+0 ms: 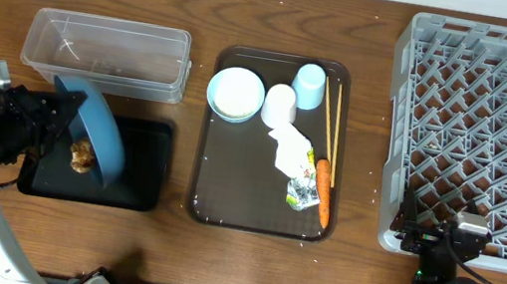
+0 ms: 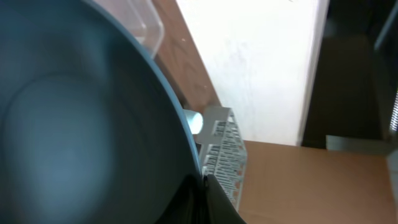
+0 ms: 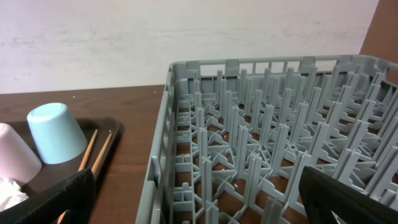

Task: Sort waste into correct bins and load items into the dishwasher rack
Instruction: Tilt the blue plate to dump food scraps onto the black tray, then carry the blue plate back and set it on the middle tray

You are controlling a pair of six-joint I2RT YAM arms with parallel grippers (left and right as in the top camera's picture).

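My left gripper (image 1: pixel 58 115) is shut on the rim of the dark-blue plate (image 1: pixel 94 130) and holds it tilted steeply over the black tray (image 1: pixel 143 171); the plate fills the left half of the left wrist view (image 2: pixel 74 112). A brown food lump (image 1: pixel 82 156) lies on the black tray under the plate. The clear tub (image 1: pixel 106 53) stands behind. On the brown serving tray (image 1: pixel 212 181) are the white bowl (image 1: pixel 236 93), whitish-pink cup (image 1: pixel 280 105), light-blue cup (image 1: pixel 309 85), chopsticks (image 1: pixel 331 123), wrapper (image 1: pixel 292 165) and carrot (image 1: pixel 323 190). My right gripper (image 3: pixel 199 199) is open at the grey rack's (image 1: pixel 486 137) near-left corner.
The rack (image 3: pixel 267 137) holds nothing but a few rice grains on the table beneath its grid. Bare wooden table lies between the serving tray and the rack. The light-blue cup (image 3: pixel 56 132), pink cup (image 3: pixel 15 162) and chopsticks (image 3: pixel 93 152) show in the right wrist view.
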